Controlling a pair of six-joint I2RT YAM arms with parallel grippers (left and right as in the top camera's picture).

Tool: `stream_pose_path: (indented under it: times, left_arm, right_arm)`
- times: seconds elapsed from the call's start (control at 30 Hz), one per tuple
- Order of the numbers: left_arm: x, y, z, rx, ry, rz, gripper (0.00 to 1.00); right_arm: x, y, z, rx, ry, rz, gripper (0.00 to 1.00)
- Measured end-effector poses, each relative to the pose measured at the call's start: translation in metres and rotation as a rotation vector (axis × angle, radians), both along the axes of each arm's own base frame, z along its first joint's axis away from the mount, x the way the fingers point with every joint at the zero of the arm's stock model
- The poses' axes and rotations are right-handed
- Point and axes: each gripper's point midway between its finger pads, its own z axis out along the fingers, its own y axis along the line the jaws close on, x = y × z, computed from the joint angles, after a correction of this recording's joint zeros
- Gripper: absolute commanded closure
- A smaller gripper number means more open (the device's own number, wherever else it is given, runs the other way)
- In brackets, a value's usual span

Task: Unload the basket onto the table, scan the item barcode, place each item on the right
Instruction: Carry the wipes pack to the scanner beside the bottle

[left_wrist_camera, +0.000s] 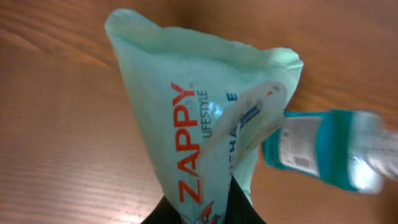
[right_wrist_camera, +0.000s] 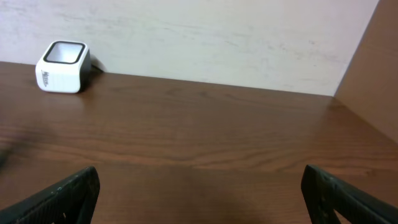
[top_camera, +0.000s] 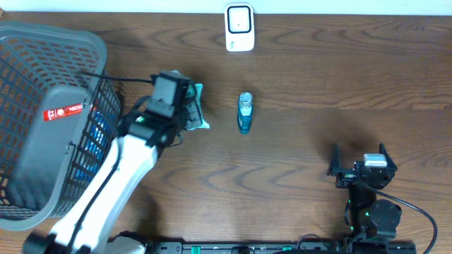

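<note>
My overhead feed is evenly lit and sharp, with only soft shadows on the table [top_camera: 318,70]. In the left wrist view the pouch [left_wrist_camera: 186,124] carries a glossy sheen, and the bottle [left_wrist_camera: 329,152] smears out of focus at the right. The right wrist view is slightly soft, its wall [right_wrist_camera: 217,43] bright.

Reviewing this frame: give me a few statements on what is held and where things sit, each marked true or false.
1. The left fingers are shut on the Zappy pouch. True.
2. The right fingers hold the blue bottle. False: they stand open and empty, and the bottle lies on the table, apart from them.
3. The white scanner stands at the table's edge by the wall. True.
4. The Zappy pouch lies inside the grey basket. False: it is held over the table, to the right of the basket.
</note>
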Motion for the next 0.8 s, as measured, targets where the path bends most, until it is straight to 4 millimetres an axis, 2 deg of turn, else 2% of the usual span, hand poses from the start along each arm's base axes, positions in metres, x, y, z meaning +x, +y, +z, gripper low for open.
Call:
stream_pose_path:
  times: [0.17, 0.2, 0.33, 0.37, 0.4, 0.5, 0.53, 0.57, 0.6, 0.67, 0.7, 0.8]
  left_arm:
    - [0.009, -0.016, -0.061, 0.027, 0.135, 0.018, 0.93]
    - [0.009, -0.02, -0.073, 0.031, 0.16, 0.017, 0.87]
    - [0.001, -0.033, -0.109, 0.054, 0.247, 0.004, 0.31]
    - [-0.002, -0.035, -0.113, 0.055, 0.26, 0.0, 0.25]
    - [-0.004, -0.037, -0.115, 0.054, 0.265, -0.003, 0.11]
    - [-0.004, -0.04, -0.11, 0.038, 0.257, 0.002, 0.11]
    - [-0.003, -0.04, -0.106, 0.033, 0.248, 0.003, 0.12]
    - [-0.002, -0.039, -0.102, 0.026, 0.237, 0.006, 0.19]
    - [0.0, -0.039, -0.095, 0.015, 0.22, 0.014, 0.33]
    - [0.004, -0.036, -0.08, -0.001, 0.181, 0.025, 0.77]
    - [0.006, -0.035, -0.071, -0.01, 0.157, 0.027, 0.93]
    - [0.01, -0.03, -0.05, -0.028, 0.097, 0.039, 0.93]
  right_arm:
    - [0.0, 0.0, 0.0, 0.0, 0.0, 0.0, 0.01]
    - [0.0, 0.0, 0.0, 0.0, 0.0, 0.0, 0.01]
    - [0.0, 0.0, 0.0, 0.0, 0.0, 0.0, 0.01]
    - [0.0, 0.0, 0.0, 0.0, 0.0, 0.0, 0.01]
    - [0.0, 0.0, 0.0, 0.0, 0.0, 0.0, 0.01]
    - [0.0, 0.0, 0.0, 0.0, 0.0, 0.0, 0.01]
    - [0.0, 0.0, 0.0, 0.0, 0.0, 0.0, 0.01]
    - [0.0, 0.0, 0.0, 0.0, 0.0, 0.0, 0.01]
    - [0.0, 0.0, 0.0, 0.0, 0.0, 0.0, 0.01]
    - [0.0, 0.0, 0.0, 0.0, 0.0, 0.0, 0.01]
    - [0.0, 0.0, 0.0, 0.0, 0.0, 0.0, 0.01]
    - [0.0, 0.0, 0.0, 0.0, 0.0, 0.0, 0.01]
